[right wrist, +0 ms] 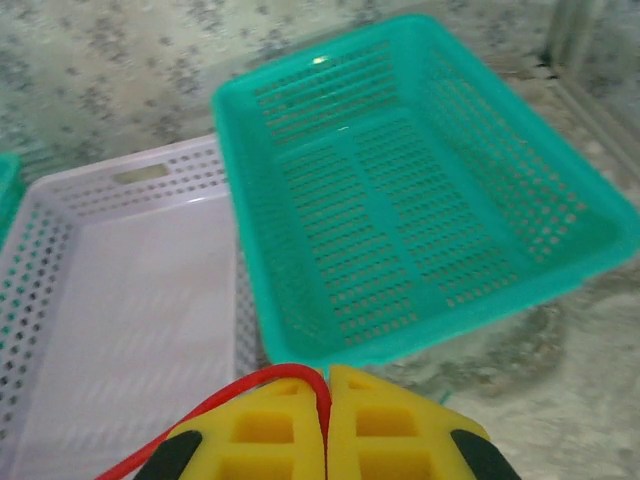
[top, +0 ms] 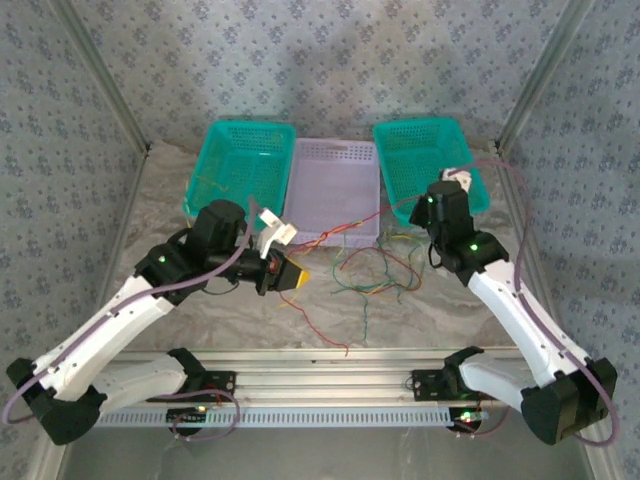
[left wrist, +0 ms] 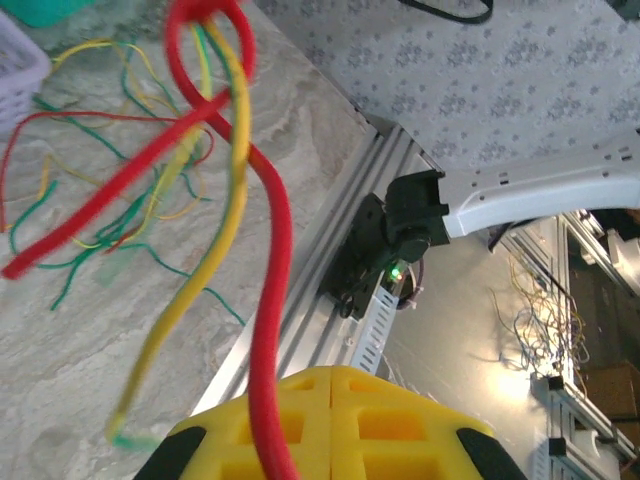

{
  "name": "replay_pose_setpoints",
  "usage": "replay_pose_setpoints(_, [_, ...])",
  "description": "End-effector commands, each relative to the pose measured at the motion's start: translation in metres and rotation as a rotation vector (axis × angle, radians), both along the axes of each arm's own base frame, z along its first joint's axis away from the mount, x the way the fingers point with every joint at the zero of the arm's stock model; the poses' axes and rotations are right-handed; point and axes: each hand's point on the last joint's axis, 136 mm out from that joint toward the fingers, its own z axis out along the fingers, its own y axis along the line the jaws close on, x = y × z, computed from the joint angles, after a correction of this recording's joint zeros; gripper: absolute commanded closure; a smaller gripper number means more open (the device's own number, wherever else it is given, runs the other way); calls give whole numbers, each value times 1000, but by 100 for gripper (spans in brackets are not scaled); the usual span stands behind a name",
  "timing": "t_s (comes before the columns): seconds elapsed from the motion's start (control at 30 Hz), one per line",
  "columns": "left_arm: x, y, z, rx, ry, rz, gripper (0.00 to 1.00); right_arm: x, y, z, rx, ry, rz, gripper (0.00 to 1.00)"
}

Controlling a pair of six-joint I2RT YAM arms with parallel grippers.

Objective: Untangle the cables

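Hovering, top view: the left hand (top: 295, 272) points right, high over the bench (top: 250, 325), arm bent. The right hand (top: 457, 180) sits by the right teal basket (top: 425, 160). Cables (top: 370, 270) sprawl before the lilac basket (top: 335, 190).
Left wrist: the left hand (left wrist: 330, 400) has its pads pressed together on a red cable (left wrist: 268, 300), which loops up with a yellow cable (left wrist: 162, 340). Other cables (left wrist: 110, 210) lie on the bench.
Right wrist: the right hand (right wrist: 327, 390), pads pressed together, pinches a red cable (right wrist: 240, 383), facing the teal basket (right wrist: 400, 220).
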Motion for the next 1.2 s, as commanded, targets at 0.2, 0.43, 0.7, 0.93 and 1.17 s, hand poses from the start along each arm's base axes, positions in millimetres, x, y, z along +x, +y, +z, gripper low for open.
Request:
replay_pose_setpoints(0.2, [-5, 42, 17, 15, -44, 64, 100, -23, -77, -3, -16, 4, -293, 100])
replay_pose_setpoints(0.43, [2, 48, 18, 16, -47, 95, 100, -19, -63, 24, 24, -72, -223, 100])
replay_pose_setpoints(0.7, [17, 40, 9, 24, -35, 111, 100, -31, -40, 76, 30, -164, -126, 100])
replay_pose_setpoints(0.93, [36, 39, -6, 56, -34, 179, 100, -50, -12, 131, -24, -263, -17, 100])
replay_pose_setpoints(1.17, [60, 31, -7, 36, -44, 243, 100, -58, 52, 170, -219, -325, 200, 100])
